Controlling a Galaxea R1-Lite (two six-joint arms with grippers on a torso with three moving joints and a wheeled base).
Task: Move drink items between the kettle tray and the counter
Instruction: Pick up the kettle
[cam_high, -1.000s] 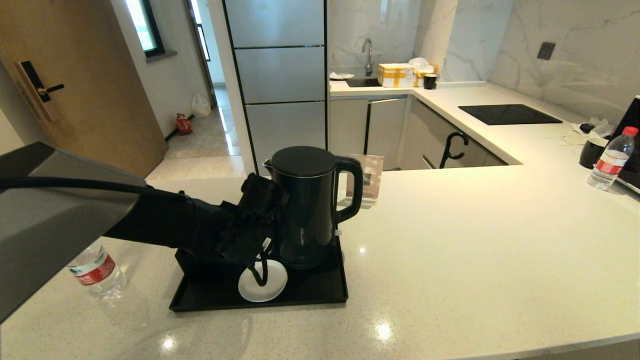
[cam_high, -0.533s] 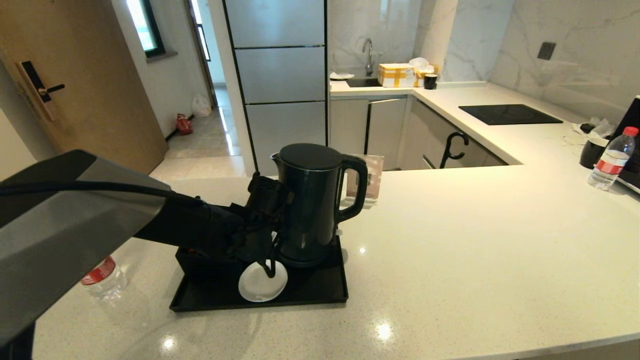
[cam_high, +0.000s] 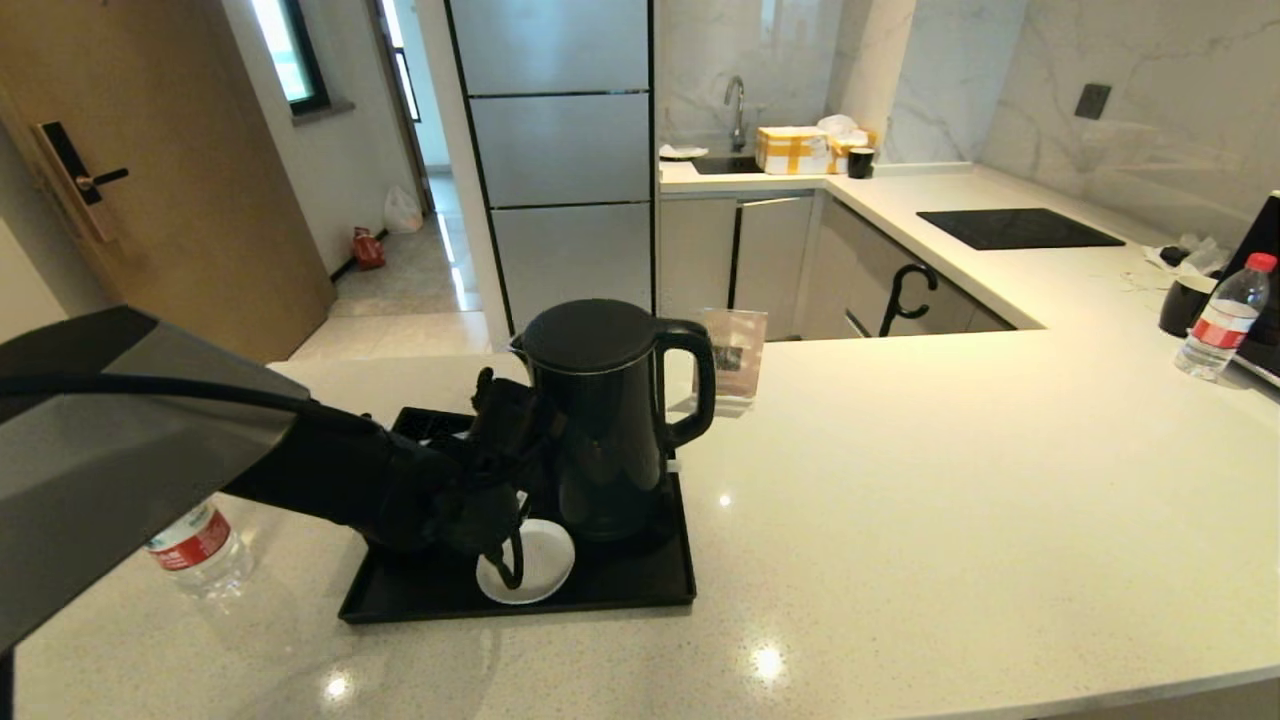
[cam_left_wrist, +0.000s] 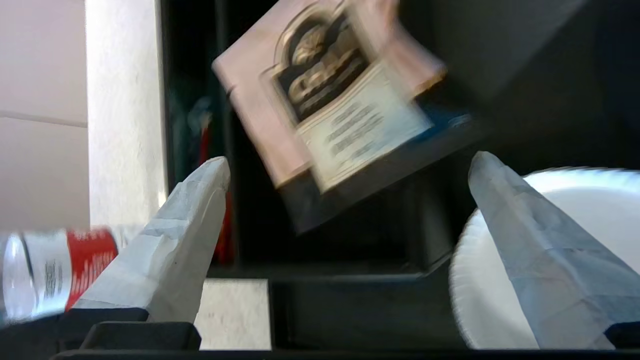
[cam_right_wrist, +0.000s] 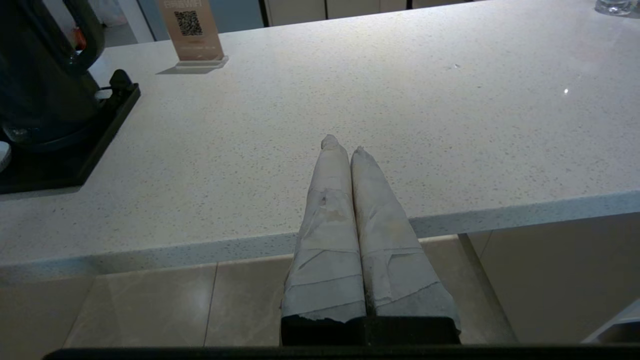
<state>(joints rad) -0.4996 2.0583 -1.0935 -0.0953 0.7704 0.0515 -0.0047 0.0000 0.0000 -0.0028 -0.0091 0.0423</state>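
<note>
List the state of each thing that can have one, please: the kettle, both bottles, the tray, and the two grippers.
kettle: upright on the tray, lid closed.
tray: flat on the counter.
near water bottle: on the counter beside the tray, partly hidden by the left arm.
far water bottle: upright, red cap on.
left gripper: open, holding nothing, over the tray beside the kettle.
right gripper: shut, empty, parked at the counter edge.

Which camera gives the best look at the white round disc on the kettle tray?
The head view: the white round disc lies whole on the kettle tray, though a dark cable loop crosses it. The left wrist view shows only a close partial arc; the right wrist view catches a sliver at its edge.
</note>
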